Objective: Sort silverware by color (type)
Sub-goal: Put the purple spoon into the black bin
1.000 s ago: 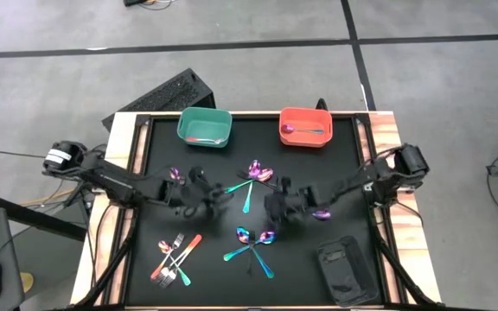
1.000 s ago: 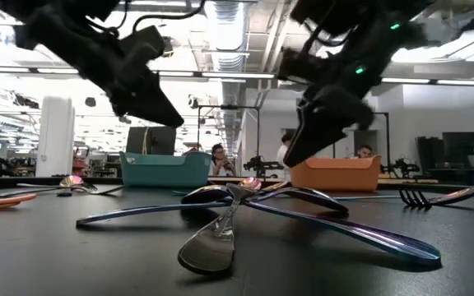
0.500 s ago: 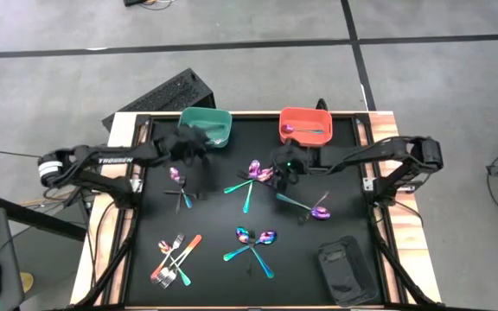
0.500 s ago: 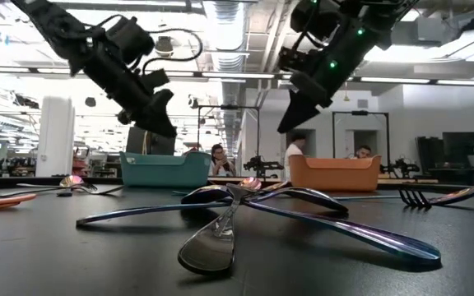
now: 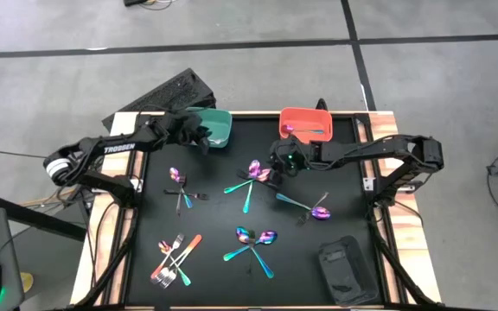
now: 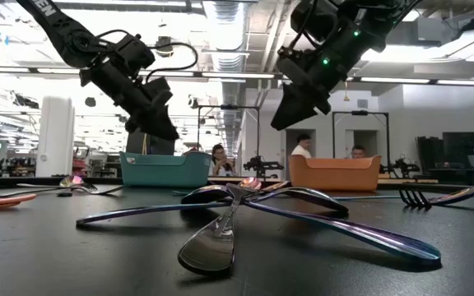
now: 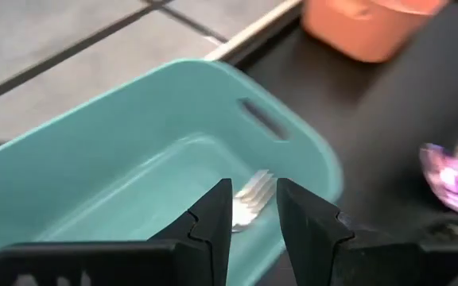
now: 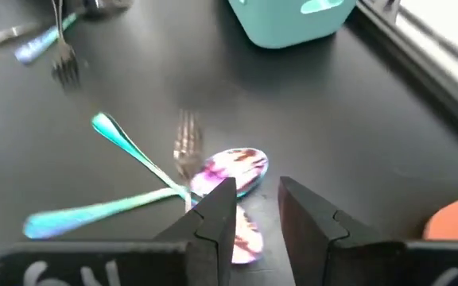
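Surface: black mat (image 5: 214, 268) on a wood-edged table, with open workshop space behind it in the low view.
Bins: teal bin (image 5: 215, 127) and orange bin (image 5: 306, 126) stood at the far edge, well apart.
Silverware: scattered in clusters on the mat; forks (image 5: 173, 259) near the left front, spoons (image 5: 256, 240) at centre front, a spoon (image 5: 314, 210) to the right, more (image 5: 256, 171) mid-mat. 1 fork (image 7: 252, 199) lay in the teal bin, 1 spoon (image 5: 294, 130) in the orange.
Left gripper (image 5: 199, 136): hung over the near rim of the teal bin, arm stretched across from the left edge; fingers a small gap apart, nothing seen between them in its wrist view.
Right gripper (image 5: 285, 161): hovered above the mid-mat cluster, arm reaching in from the right; fingers (image 8: 217, 208) slightly apart and empty, aimed at a purple-bowled spoon (image 8: 230, 171).
Risk 1: that spoon lay crossed with a teal handle (image 8: 137, 156) and a fork (image 8: 185, 143), so a pinch could likely drag or lift 2 pieces.
Risk 2: thin flat handles on the mat could slip from the fingers.
Risk 3: a mixed grab could put the wrong colour in a bin.
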Robot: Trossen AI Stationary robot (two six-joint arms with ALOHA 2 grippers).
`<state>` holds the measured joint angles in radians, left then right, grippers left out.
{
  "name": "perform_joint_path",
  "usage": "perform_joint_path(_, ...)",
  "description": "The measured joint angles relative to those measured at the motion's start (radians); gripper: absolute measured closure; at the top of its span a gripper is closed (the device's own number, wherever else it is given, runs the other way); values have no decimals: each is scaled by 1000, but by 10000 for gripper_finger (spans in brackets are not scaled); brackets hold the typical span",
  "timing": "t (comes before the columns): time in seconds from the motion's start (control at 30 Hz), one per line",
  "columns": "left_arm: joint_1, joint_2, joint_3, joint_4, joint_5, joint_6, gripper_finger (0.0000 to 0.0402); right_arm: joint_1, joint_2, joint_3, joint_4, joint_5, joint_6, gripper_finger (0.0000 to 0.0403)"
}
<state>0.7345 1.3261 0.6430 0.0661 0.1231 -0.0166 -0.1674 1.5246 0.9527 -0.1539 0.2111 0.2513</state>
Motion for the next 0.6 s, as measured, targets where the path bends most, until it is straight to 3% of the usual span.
perform_joint_path(0.1,-30,-5,0,0,83,12,313,51,0,-10,26,19,128,288)
perform_joint_path(0.23,-94,-21,-8,-15,266,-17,313,187,2,-45,88,101,243,288)
perform_joint_path(0.3,-153,-30,-19,-9,293,-49,313,261,2,-45,100,114,267,288)
perform_joint_path(0.47,-397,-39,-72,77,182,-137,313,410,2,-45,119,81,243,288)
perform_joint_path(0.6,-639,-36,-103,207,-32,-189,313,489,2,-45,139,57,222,287)
